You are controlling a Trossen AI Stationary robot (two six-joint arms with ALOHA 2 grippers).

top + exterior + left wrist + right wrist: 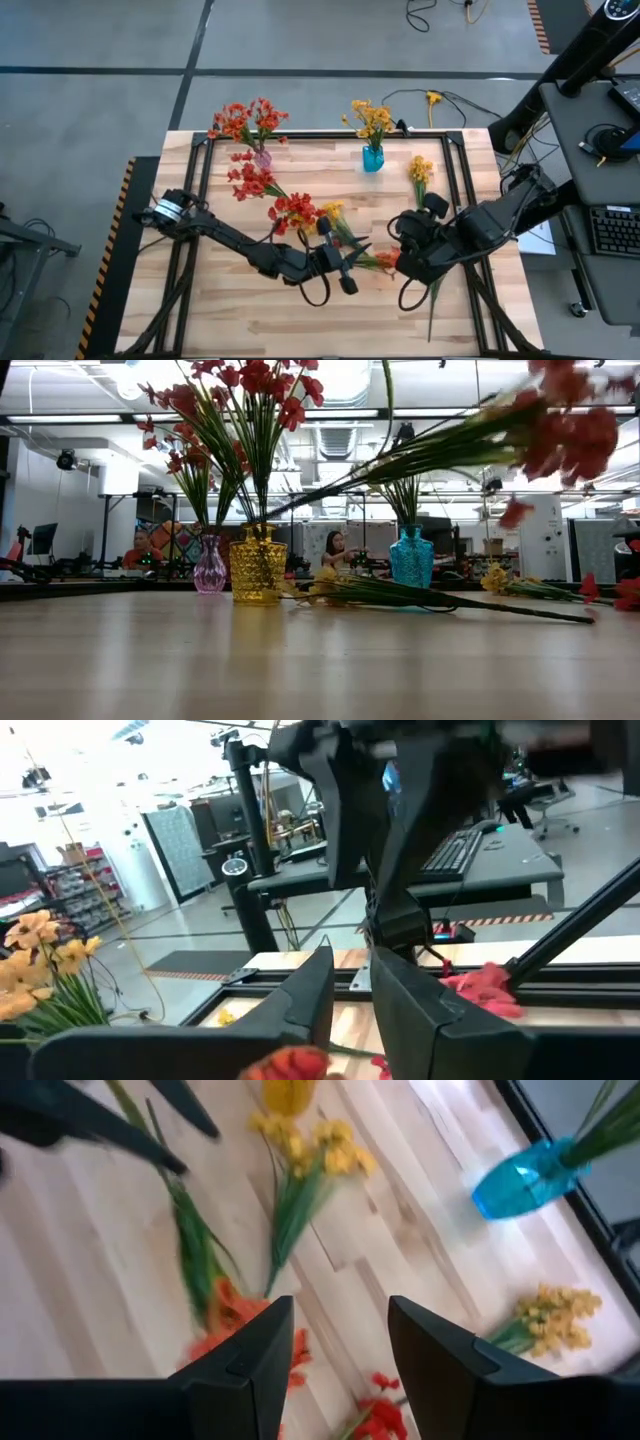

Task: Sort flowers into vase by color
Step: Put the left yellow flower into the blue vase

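Two dark arms meet low on a pale wood-plank table [250, 310] framed in black metal. The left gripper [345, 272] at six o'clock has its jaws slightly parted, with nothing between them. The right gripper [405, 255] hangs beside it, jaws parted and empty. A blue glass vase [373, 158] of yellow flowers [372, 118] stands at twelve o'clock, and a pink vase [263, 158] at eleven.

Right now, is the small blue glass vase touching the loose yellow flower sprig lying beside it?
Apart. The high view shows a clear gap between the blue vase and the yellow sprig.
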